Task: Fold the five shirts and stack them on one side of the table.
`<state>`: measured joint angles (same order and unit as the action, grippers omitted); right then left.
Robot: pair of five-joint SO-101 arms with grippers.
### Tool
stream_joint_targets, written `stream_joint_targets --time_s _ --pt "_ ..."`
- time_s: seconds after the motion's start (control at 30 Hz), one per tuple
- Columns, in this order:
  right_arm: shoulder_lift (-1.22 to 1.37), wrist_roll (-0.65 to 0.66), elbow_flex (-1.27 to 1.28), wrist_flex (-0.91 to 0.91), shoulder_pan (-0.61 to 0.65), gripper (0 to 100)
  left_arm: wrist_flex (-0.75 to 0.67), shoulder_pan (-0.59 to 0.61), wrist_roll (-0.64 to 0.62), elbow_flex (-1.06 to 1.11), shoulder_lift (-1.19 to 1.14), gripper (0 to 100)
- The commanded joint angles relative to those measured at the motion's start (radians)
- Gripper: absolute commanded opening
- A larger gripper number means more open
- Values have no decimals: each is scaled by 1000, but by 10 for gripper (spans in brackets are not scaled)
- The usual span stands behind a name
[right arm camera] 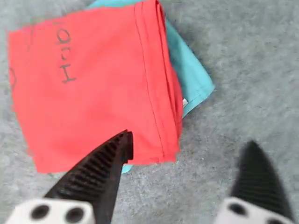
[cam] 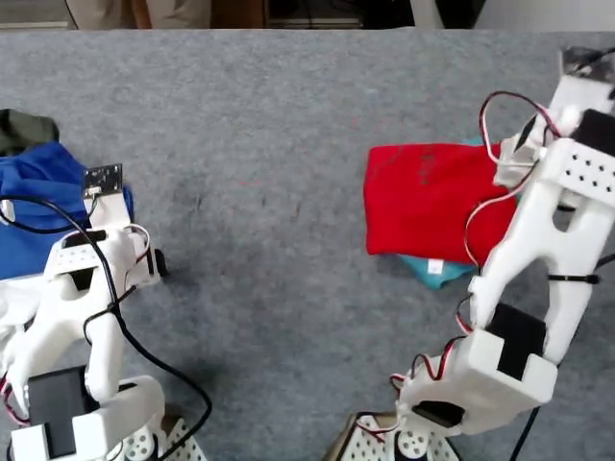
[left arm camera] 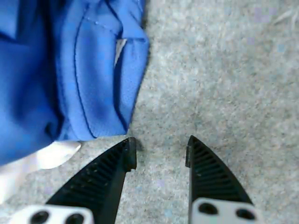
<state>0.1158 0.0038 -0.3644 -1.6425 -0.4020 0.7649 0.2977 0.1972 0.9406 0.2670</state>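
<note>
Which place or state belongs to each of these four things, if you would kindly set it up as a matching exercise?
Things:
1. red shirt
2. teal shirt
3. blue shirt
4. left claw

Places or states:
A. open, holding nothing
B. crumpled, not folded
C. folded, lying on top of another shirt
D. underneath, with a corner peeking out

Pairs: 1-C, 2-D, 3-B, 4-A

Bright, even light throughout; a soft shadow edges the blue shirt (left arm camera: 70,70)
</note>
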Motion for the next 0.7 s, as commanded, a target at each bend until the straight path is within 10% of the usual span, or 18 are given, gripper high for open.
stream_joint_targets --time_s 0.0,0.27,0.67 --pt "-5 -34 -111 -75 62 112 69 40 -2 -89 38 183" --pt "-5 -37 -79 -121 160 55 459 348 72 -666 -7 205" --pt "-5 -78 -68 -121 257 55 318 437 -29 -1089 -642 235"
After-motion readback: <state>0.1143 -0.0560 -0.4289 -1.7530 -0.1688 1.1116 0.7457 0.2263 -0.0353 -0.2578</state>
